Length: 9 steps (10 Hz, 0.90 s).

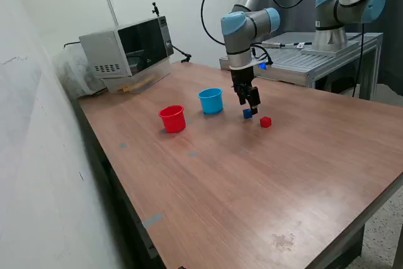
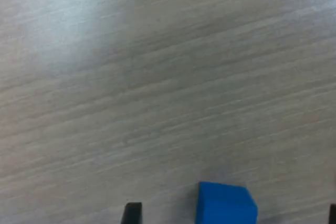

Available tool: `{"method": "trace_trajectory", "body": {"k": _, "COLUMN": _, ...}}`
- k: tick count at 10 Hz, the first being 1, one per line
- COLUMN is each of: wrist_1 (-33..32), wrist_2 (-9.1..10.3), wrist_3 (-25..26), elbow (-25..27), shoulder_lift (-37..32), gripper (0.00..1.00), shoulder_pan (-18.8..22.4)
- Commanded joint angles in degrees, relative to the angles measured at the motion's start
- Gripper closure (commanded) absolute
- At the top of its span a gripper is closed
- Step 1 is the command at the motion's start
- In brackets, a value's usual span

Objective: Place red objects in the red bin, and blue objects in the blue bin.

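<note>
A small dark blue cube (image 1: 247, 113) lies on the wooden table, and a small red cube (image 1: 266, 121) sits just to the exterior view's right of it. My gripper (image 1: 251, 105) hangs just above the blue cube. In the wrist view the blue cube (image 2: 227, 203) lies between the two dark fingertips (image 2: 132, 212), which stand wide apart without touching it, so the gripper (image 2: 232, 216) is open. The light blue cup (image 1: 211, 100) stands upright to the exterior view's left of the gripper. Further left is the red cup (image 1: 172, 118), also upright.
A microwave-like box (image 1: 129, 51) stands at the back left corner. A second arm (image 1: 343, 4) is mounted on a grey metal stand (image 1: 315, 58) behind the table. The table's front edge (image 1: 352, 218) runs along the lower right.
</note>
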Motion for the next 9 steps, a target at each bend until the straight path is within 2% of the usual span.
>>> {"method": "trace_trajectory", "body": {"k": 1, "wrist_1": 0.00, "wrist_2": 0.02, "wrist_3": 0.00, "elbow": -0.01, "shoulder_lift": 0.66, "gripper": 1.00, "shoulder_pan": 0.00}}
{"method": "trace_trajectory", "body": {"k": 7, "wrist_1": 0.61, "wrist_2": 0.20, "wrist_3": -0.70, "elbow": -0.62, "shoulder_lift": 0.66, "gripper": 1.00, "shoulder_pan": -0.09}}
{"method": "trace_trajectory", "body": {"k": 9, "wrist_1": 3.49, "wrist_2": 0.20, "wrist_3": -0.88, "elbow": -3.24, "shoulder_lift": -2.83, "gripper": 1.00, "shoulder_pan": -0.17}}
